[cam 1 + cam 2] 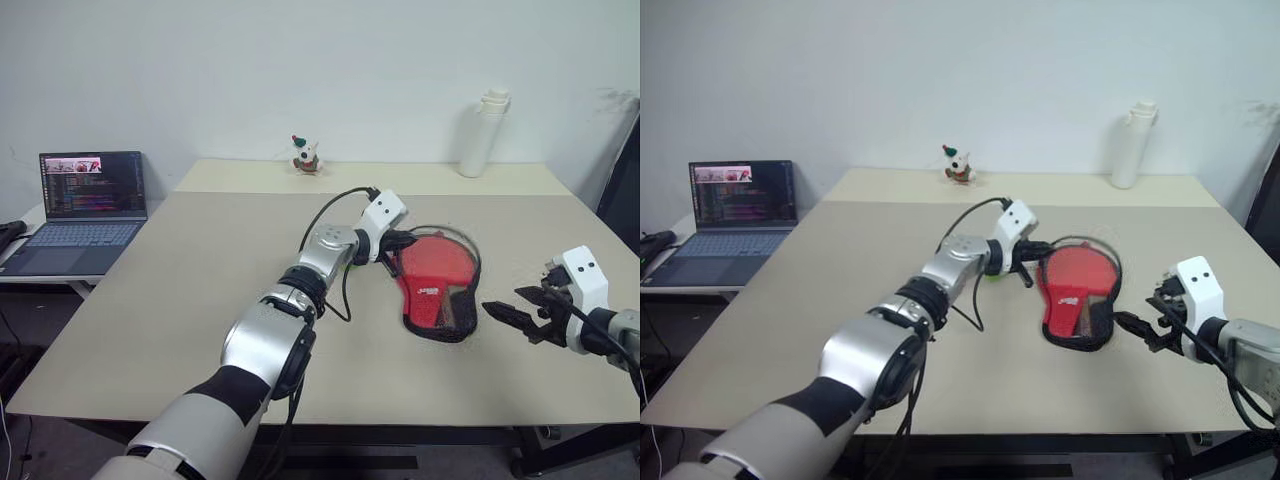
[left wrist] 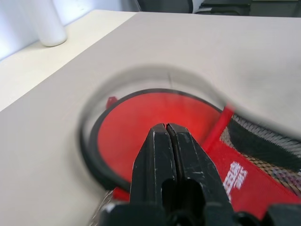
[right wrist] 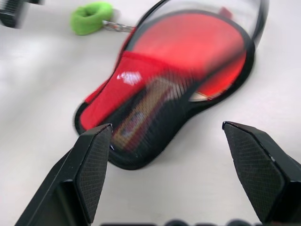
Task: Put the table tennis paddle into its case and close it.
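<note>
The case [image 1: 437,292] lies flat on the table [image 1: 180,290], its long axis running from the round head on the far side to the narrow handle end near the front edge. The paddle [image 3: 197,47] sits inside it, red face showing through the open flap and the handle under the mesh pocket. The left gripper [image 1: 398,242], jaws pressed shut with nothing seen between them, hangs at the case's left far edge, tips over the round head. The green pull [image 3: 91,17] lies on the table just beside the case on that same side, close under the left wrist. The right gripper [image 1: 512,315], jaws spread wide and empty, stands apart to the right of the handle end. By this layout the zip side is judged nearer the left arm.
</note>
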